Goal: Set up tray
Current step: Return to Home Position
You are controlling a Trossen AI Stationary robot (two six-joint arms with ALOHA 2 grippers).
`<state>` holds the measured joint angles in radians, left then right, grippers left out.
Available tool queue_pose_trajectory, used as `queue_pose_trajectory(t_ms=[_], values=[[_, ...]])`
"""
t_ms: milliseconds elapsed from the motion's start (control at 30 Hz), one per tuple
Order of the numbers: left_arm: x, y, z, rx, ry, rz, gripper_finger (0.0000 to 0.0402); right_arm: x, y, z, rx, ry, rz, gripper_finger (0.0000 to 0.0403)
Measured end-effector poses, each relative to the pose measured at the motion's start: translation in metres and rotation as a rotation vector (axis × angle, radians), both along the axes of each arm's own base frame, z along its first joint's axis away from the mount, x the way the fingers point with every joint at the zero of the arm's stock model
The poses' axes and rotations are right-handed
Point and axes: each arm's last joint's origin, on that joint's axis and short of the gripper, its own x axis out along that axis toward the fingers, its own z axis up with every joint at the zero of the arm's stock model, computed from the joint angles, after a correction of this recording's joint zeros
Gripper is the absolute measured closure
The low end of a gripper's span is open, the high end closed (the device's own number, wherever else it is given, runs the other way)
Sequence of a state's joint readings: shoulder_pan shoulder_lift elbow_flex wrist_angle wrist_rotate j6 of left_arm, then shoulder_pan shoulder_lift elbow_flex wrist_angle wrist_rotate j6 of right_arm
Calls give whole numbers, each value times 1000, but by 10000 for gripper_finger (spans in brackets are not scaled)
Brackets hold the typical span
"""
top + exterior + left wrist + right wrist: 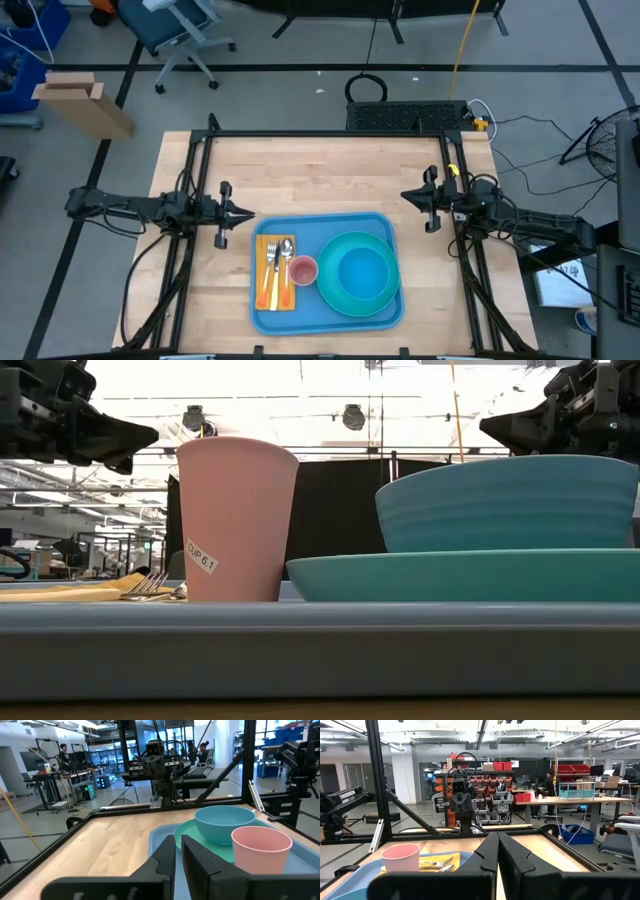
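The light-blue tray (320, 232) lies flat on the wooden table, near its near edge. On its left part a yellow-orange napkin (262, 268) carries a fork and a spoon (281, 258). A pink cup (303, 270) stands upright beside the napkin. A teal plate (335, 292) with a blue bowl (362, 272) on it fills the tray's right part. My left gripper (247, 212) is shut and hovers just past the tray's far-left corner. My right gripper (407, 196) is shut and hovers past the far-right corner. Both hang above the table (148, 435) (488, 426).
Black frame rails (320, 134) run along the table's far edge and both sides. Bare wood (320, 175) stretches between the tray and the far rail. Beyond the table are a cardboard box (85, 100), an office chair and cables on the floor. People sit at far desks (64, 751).
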<state>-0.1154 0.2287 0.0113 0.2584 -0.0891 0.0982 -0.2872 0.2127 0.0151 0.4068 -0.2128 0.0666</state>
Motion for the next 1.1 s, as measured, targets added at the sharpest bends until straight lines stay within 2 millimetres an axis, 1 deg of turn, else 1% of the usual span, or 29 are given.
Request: queue_pose_trajectory(t_ms=[1100], values=[[0,0,0,1,0,0,366,0,0,0,0,0,-1,403]])
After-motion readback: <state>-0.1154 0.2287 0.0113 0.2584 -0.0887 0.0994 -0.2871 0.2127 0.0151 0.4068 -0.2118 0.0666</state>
